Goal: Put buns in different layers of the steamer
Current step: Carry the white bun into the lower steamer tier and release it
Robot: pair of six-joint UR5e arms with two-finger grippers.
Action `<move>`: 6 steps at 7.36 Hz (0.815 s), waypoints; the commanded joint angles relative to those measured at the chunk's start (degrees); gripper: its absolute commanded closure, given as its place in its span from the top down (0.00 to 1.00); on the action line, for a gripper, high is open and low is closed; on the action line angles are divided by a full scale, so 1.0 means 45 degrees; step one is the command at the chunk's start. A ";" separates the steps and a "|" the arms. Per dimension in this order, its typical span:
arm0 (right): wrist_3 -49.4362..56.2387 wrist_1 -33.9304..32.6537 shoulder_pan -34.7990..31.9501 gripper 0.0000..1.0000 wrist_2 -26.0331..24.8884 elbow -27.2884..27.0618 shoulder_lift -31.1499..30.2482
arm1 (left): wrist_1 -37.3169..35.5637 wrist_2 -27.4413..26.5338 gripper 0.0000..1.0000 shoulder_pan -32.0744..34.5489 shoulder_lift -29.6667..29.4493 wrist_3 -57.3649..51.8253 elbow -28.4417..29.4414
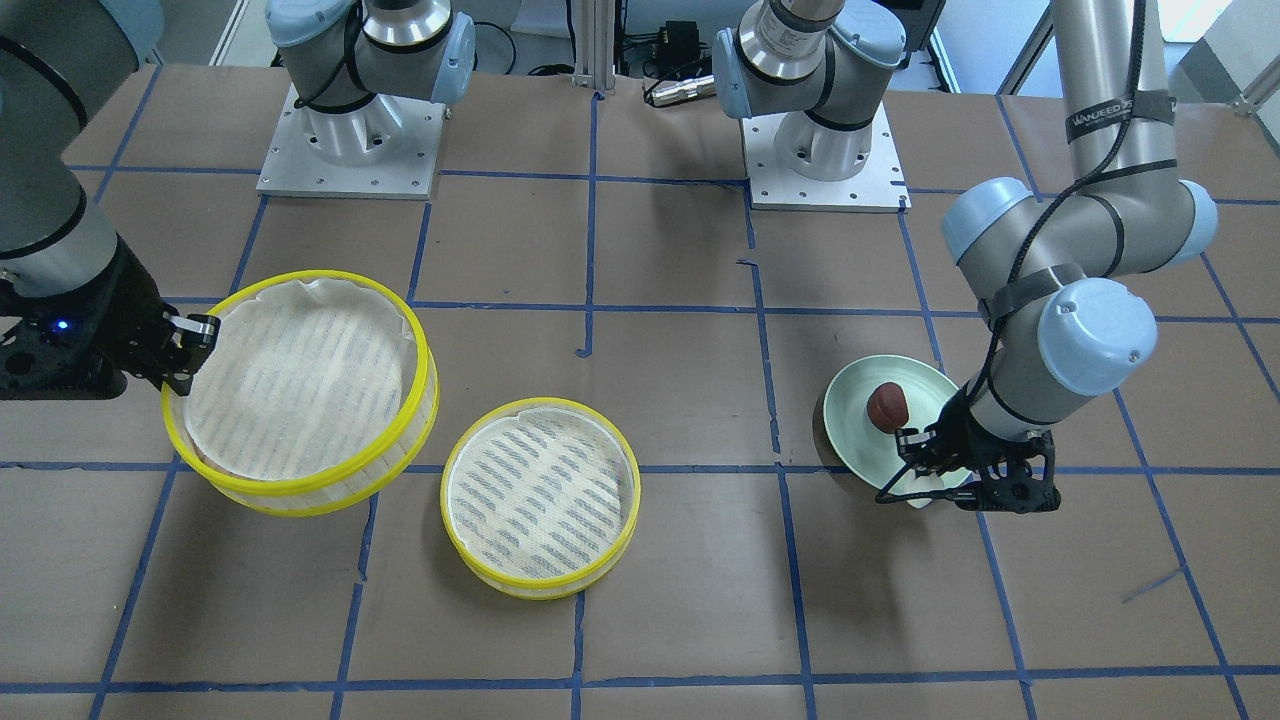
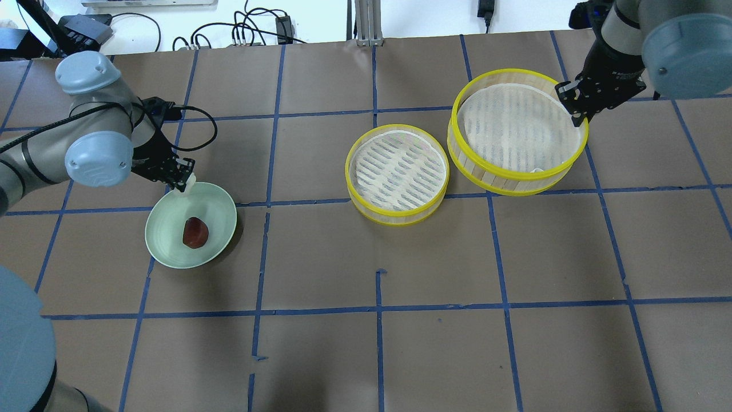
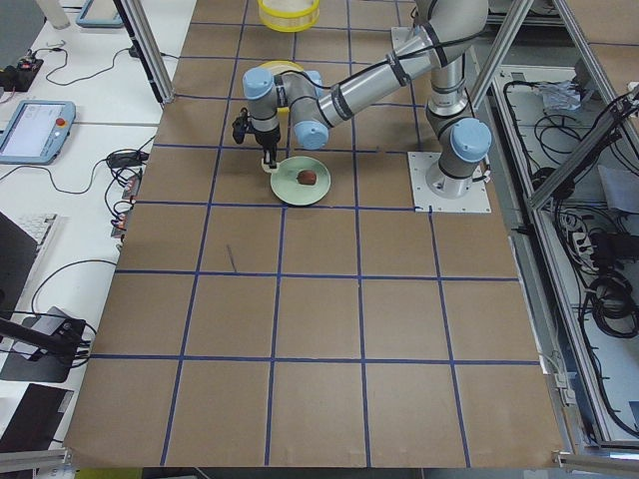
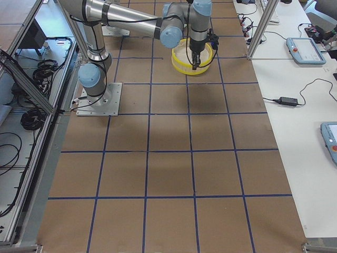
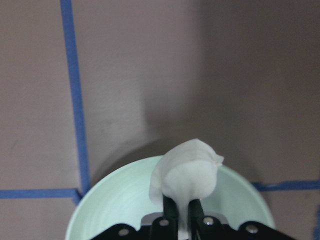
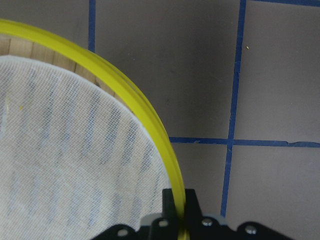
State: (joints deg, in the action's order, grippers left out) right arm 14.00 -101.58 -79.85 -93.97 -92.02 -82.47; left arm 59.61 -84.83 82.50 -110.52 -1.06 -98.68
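Note:
My left gripper (image 2: 186, 182) is shut on the white bun (image 5: 187, 172) and holds it over the far rim of the pale green plate (image 2: 166, 243). The dark red-brown bun (image 2: 195, 233) lies on the plate, as the front view also shows (image 1: 887, 406). My right gripper (image 2: 570, 98) is shut on the yellow rim (image 6: 125, 85) of one steamer layer (image 2: 514, 176). That layer looks tilted and lifted. The other steamer layer (image 2: 394, 220) sits flat on the table beside it. I see no bun in either layer.
The brown table (image 2: 377, 343) carries a grid of blue tape lines. The two arm bases (image 1: 350, 140) stand at the robot's side. Cables and boxes lie beyond the far edge (image 2: 257, 28).

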 commanded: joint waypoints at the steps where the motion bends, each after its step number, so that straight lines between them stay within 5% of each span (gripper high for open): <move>1: 0.0246 0.0092 0.0301 0.09 -0.0016 0.0000 -0.0092 | -0.0817 0.1603 0.18 0.2435 -0.0108 0.4555 0.0676; 3: 0.0889 0.0054 0.0595 0.09 0.0023 -0.0058 -0.0073 | -0.1331 0.3585 0.19 0.3926 -0.0401 0.6654 0.0736; 5: 0.0989 -0.0005 0.0636 0.09 0.0043 -0.0137 -0.0034 | -0.1796 0.4260 0.20 0.4437 -0.0926 0.7188 0.0736; 6: 0.1009 -0.0063 0.0655 0.09 0.0024 -0.0156 0.0083 | -0.2226 0.4241 0.38 0.4459 -0.1413 0.7189 0.0678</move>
State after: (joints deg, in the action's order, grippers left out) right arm 18.36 -101.61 -77.03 -93.81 -92.60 -82.53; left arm 51.66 -66.28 101.89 -114.64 30.77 -95.44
